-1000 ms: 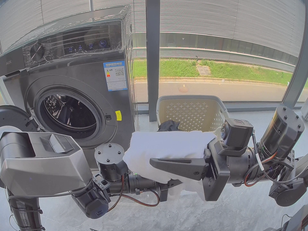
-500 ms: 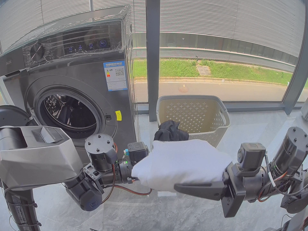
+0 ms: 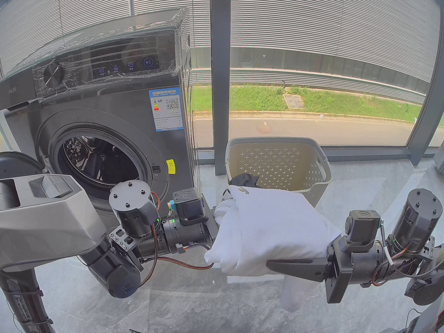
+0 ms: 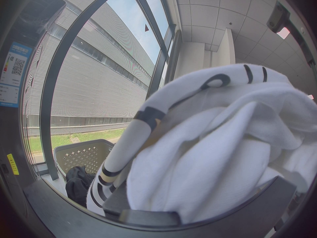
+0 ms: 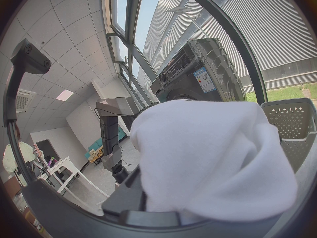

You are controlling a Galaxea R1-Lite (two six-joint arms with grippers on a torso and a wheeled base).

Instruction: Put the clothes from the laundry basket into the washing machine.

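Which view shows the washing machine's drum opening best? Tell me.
Head view: the drum opening faces it, whole. Left wrist view catches the washing machine at its labelled edge; in the right wrist view the white garment hides most of it.

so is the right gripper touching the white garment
Touching. Right wrist view: the white garment lies directly on one finger of the open right gripper, no gap.

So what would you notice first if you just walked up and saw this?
A big white garment, bunched up in the air between the left arm and the right arm, just in front of the beige laundry basket. Left of it stands the grey washing machine with its round door open, and a black garment peeks out of the basket.
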